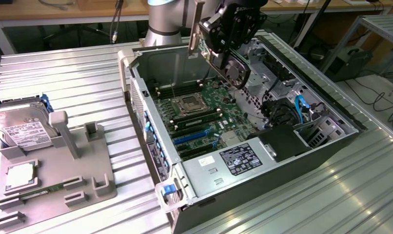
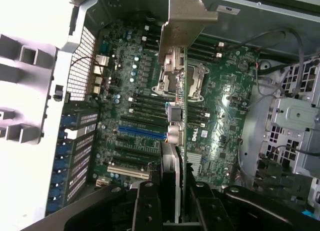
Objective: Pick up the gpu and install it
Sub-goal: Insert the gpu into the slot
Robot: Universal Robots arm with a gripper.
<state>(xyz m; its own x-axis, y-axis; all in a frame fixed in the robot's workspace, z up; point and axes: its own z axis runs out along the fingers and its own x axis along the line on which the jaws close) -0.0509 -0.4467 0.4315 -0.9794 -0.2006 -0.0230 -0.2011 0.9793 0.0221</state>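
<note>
- gpu (image 1: 237, 68) is hanging in the air over the open computer case (image 1: 135, 83), clear of the motherboard (image 1: 200, 109) below it.
- Arm is reaching in from the far side of the counter (image 1: 73, 73), with its wrist tipping down toward the case interior.
- Gripper (image 1: 229, 46) is clamping the gpu from above, one finger on each flat face; in the wrist view the gripper (image 2: 173, 196) is pinching the card's thin edge (image 2: 175, 156).
- Card is standing on edge with its round fan facing the exterior camera, and its silver bracket (image 2: 186, 16) is pointing toward the case's rear wall.
- Blue expansion slot (image 2: 142, 132) is lying on the motherboard below the card, apart from it.
- Power supply (image 1: 239, 158) is sitting at the near end of the case, and blue cables (image 1: 301, 109) are running along the drive-bay side.
- Hard drive (image 1: 24, 129) is resting in a grey holder (image 1: 66, 161) on the counter, well apart on the exterior view's left.
</note>
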